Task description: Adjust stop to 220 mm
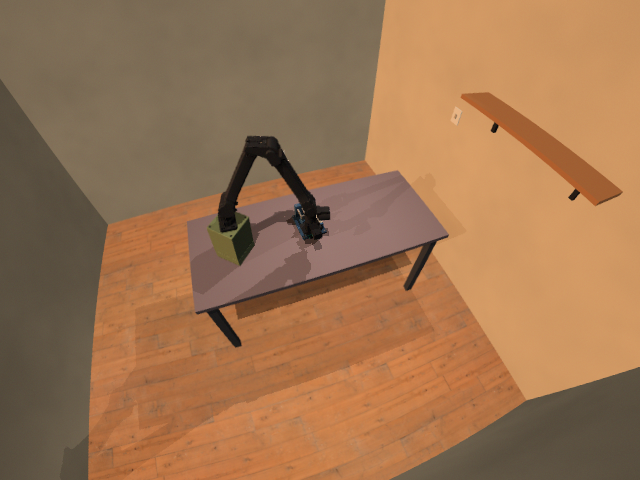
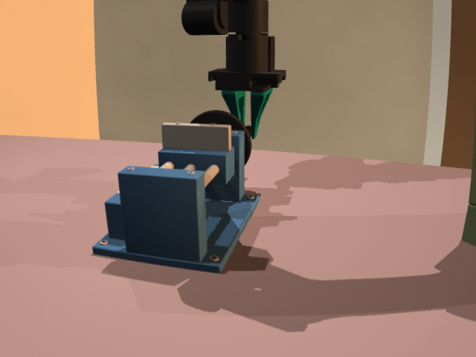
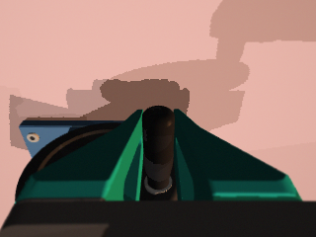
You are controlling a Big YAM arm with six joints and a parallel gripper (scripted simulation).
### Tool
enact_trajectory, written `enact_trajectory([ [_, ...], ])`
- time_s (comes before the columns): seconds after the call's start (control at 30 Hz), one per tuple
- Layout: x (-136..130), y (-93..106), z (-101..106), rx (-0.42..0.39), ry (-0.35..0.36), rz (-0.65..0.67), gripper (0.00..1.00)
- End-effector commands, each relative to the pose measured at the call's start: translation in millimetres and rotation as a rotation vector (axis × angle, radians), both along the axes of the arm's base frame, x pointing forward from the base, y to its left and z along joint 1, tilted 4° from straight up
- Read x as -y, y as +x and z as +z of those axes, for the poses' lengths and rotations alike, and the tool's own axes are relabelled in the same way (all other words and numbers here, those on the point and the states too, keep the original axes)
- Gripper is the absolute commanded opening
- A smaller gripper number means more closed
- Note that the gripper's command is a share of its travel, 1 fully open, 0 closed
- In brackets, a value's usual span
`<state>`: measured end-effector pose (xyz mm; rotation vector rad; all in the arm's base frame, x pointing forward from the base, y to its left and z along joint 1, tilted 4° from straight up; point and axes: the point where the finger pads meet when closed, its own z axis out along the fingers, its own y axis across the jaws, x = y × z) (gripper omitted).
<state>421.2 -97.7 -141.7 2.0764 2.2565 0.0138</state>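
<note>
The stop device (image 1: 297,208) is blue and stands on the table. In the exterior view its blue carriage (image 2: 192,158) carries a grey plate (image 2: 195,137) and sits on rods near the handwheel end. The black handwheel (image 2: 219,116) (image 3: 25,180) stands upright at the far end. Its dark handle (image 3: 158,133) sticks out sideways from the wheel. My gripper (image 2: 248,130) (image 3: 158,119) is shut on this handle, a green finger on each side. The handle sits at the wheel's right side in the exterior view. No scale or reading is visible.
The device has a tall blue end block (image 2: 161,215) and a flat base plate (image 2: 172,261) with screws. The arm's olive green pedestal (image 1: 230,245) stands at the left end of the table (image 1: 382,227). A brown shelf (image 1: 542,144) is on the orange wall.
</note>
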Motion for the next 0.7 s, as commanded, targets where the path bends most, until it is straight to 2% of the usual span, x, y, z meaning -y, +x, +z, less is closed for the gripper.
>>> enact_trajectory([
  [0.0, 3.2, 22.7, 32.1, 0.044, -0.02, -0.007, 0.06],
  [0.1, 3.0, 23.6, 34.1, 0.044, -0.02, -0.007, 0.06],
  [0.13, 4.1, 15.1, 32.2, 0.029, -0.017, -0.009, 0.06],
  [0.2, 4.3, 20.1, 35.8, 0.037, -0.019, -0.009, 0.06],
  [0.3, 3.9, 15.2, 34.1, 0.028, -0.017, -0.01, 0.06],
  [0.4, 4.4, 28.0, 40.1, 0.048, -0.021, -0.009, 0.06],
  [0.67, -0.9, 37.2, 48.0, 0.051, -0.018, -0.002, 0.06],
])
